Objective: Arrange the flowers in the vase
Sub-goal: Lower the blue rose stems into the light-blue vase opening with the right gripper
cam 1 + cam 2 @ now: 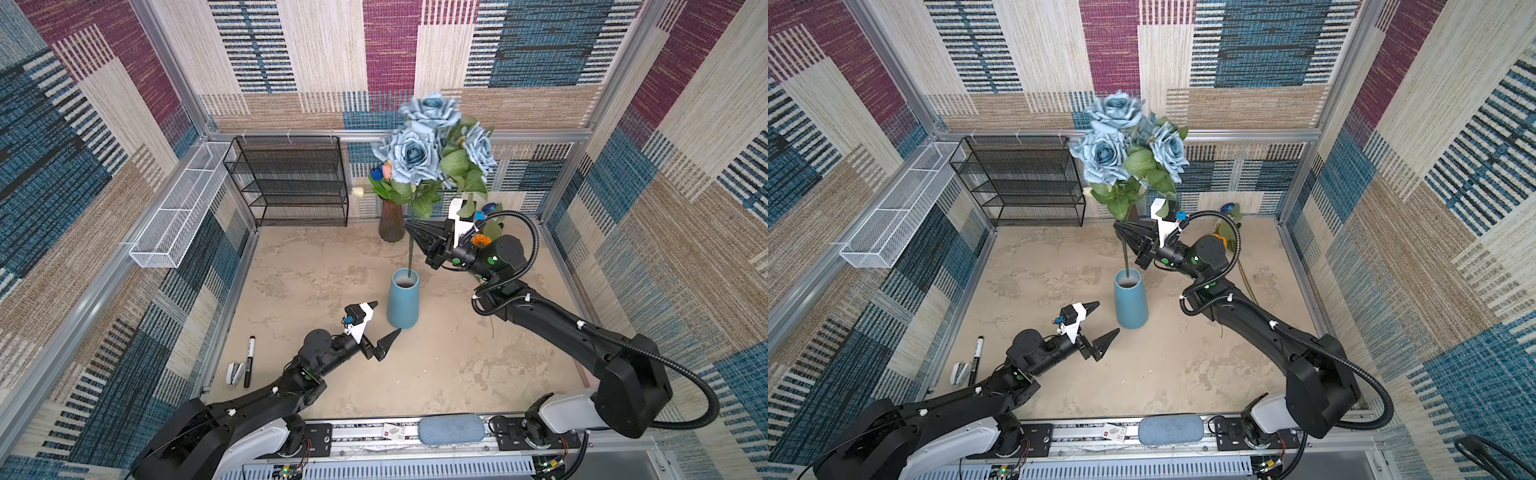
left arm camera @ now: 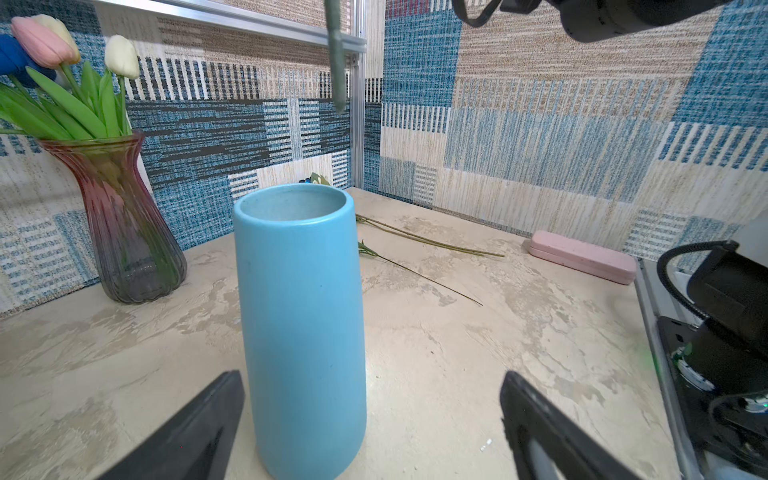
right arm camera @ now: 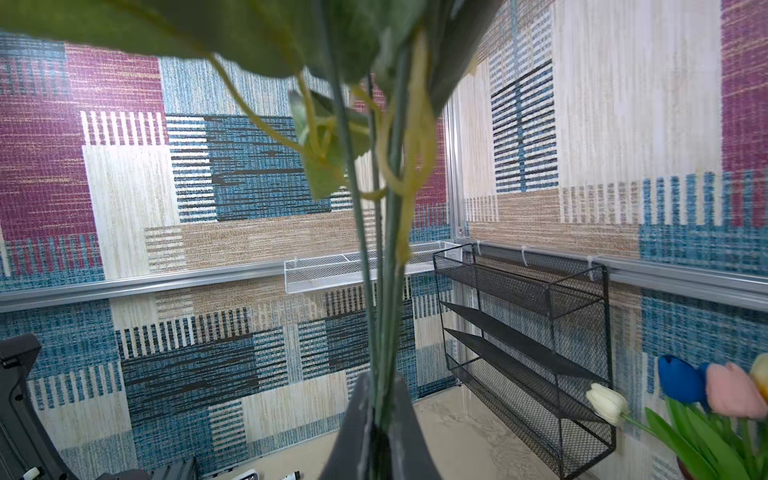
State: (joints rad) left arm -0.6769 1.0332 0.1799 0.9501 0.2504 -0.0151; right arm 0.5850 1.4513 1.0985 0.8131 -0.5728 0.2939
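Note:
A tall blue vase point(image 1: 403, 301) point(image 1: 1131, 301) point(image 2: 299, 311) stands upright mid-table. My right gripper point(image 1: 409, 227) point(image 1: 1119, 227) point(image 3: 380, 386) is shut on the stem of the dusty-blue rose bunch point(image 1: 432, 141) point(image 1: 1125, 137), held upright. The stem's lower end point(image 2: 336, 62) hangs above the vase mouth, outside it. My left gripper point(image 1: 387, 317) point(image 1: 1108, 316) point(image 2: 370, 374) is open beside the vase's upper part, touching nothing. Tulips point(image 1: 384, 172) point(image 2: 45, 41) point(image 3: 706, 386) stand in a tinted glass vase point(image 1: 391, 220) point(image 2: 124, 224). An orange bloom point(image 1: 481, 240) and a deep-blue rose point(image 1: 490, 206) lie behind the right arm.
A black mesh rack point(image 1: 291, 183) stands against the back wall and a white wire basket point(image 1: 178, 220) hangs on the left wall. A marker point(image 1: 249, 361) and a small white item point(image 1: 235, 372) lie front left. A pink case point(image 2: 582, 257) lies by the right wall.

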